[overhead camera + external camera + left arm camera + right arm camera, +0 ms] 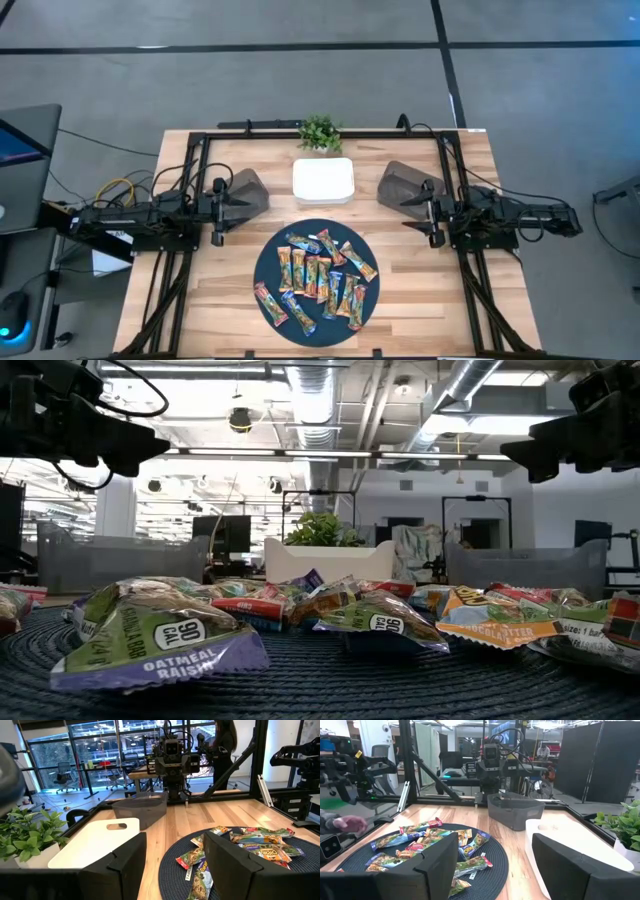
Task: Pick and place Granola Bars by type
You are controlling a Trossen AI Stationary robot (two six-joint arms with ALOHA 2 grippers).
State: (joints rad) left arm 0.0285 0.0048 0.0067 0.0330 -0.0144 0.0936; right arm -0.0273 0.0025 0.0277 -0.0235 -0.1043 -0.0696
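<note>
The left arm is laid out level along the left side of the table, and its left gripper (222,210) is held above the wood just beside a grey bin (246,190). Its fingers (125,865) are seen parted in the left wrist view, with nothing between them. The right arm is mirrored on the right side, and the right gripper (428,212) is held next to a second grey bin (404,184). Its fingers (440,862) are likewise spread wide and nothing is gripped.

Between the two arms, at the near middle of the table, a dark round mat (268,262) is laid on the wood. The Granola Bars (318,278) are spread out on it, mostly side by side, in orange, yellow, blue and red wrappers. In the low view, a purple-edged bar marked oatmeal raisin (160,635) is seen nearest on the left. Farther back, behind the mat, a white tray (323,181) is set in the middle, and a small green plant (319,132) is placed at the far edge.

The wooden table (500,290) is framed by black rails and stands on a grey floor. Beyond it, an open workshop with ceiling ducts, desks and chairs is shown. A person's hand (347,823) is visible beyond the table's edge in the right wrist view.
</note>
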